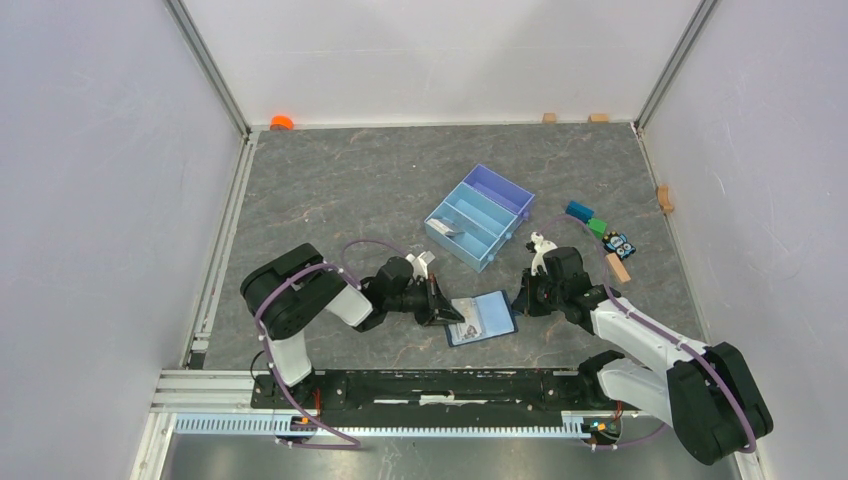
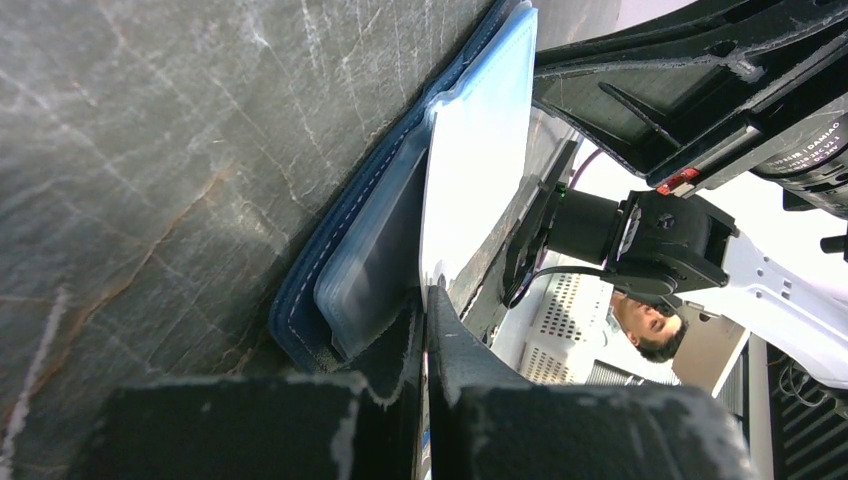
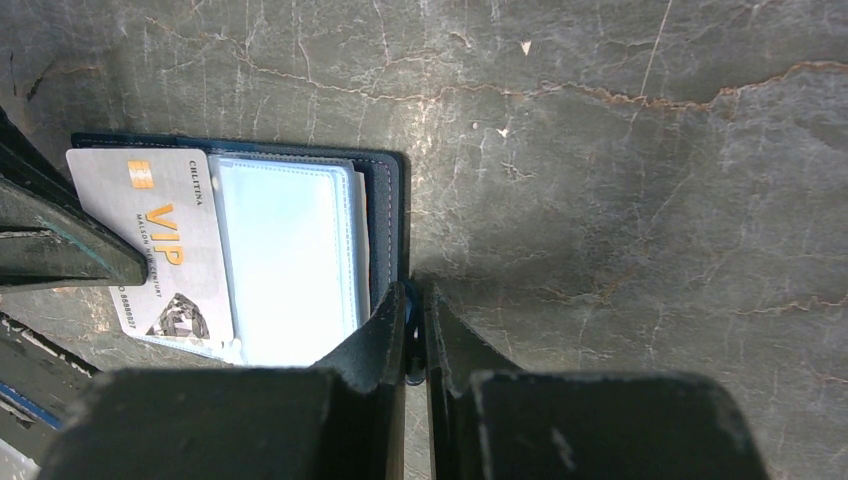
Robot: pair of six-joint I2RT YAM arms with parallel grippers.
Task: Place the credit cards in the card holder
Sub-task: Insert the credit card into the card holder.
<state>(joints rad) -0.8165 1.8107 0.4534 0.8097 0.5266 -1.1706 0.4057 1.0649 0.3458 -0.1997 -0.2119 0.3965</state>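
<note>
Along the near edge of the table [image 1: 330, 200], about midway between the two arm bases, the card holder [image 1: 492, 316] lies open and flat. Its long axis runs left to right along that edge, slightly tilted. Farther in, near the middle of the table, sits the three-compartment tray [image 1: 500, 185], and a second card [image 1: 447, 231] rests in its leftmost compartment.

The right pincer [image 3: 415, 300] is clenched on the right-hand edge of the card holder, apparently pinning it in place. The left pincer [image 1: 447, 312] is clenched on a pale credit card [image 3: 165, 240] marked VIP. This card lies over the holder's left half, just beside the lighter blue pocket. Its long axis runs near to far, across the holder's own.

The pocket lies to the right of the left pincer, so the left arm is the nearer one for the insertion, and the card looks to need sliding rightward into the sleeve. Where the sleeve's mouth sits cannot be told from these views.
</note>
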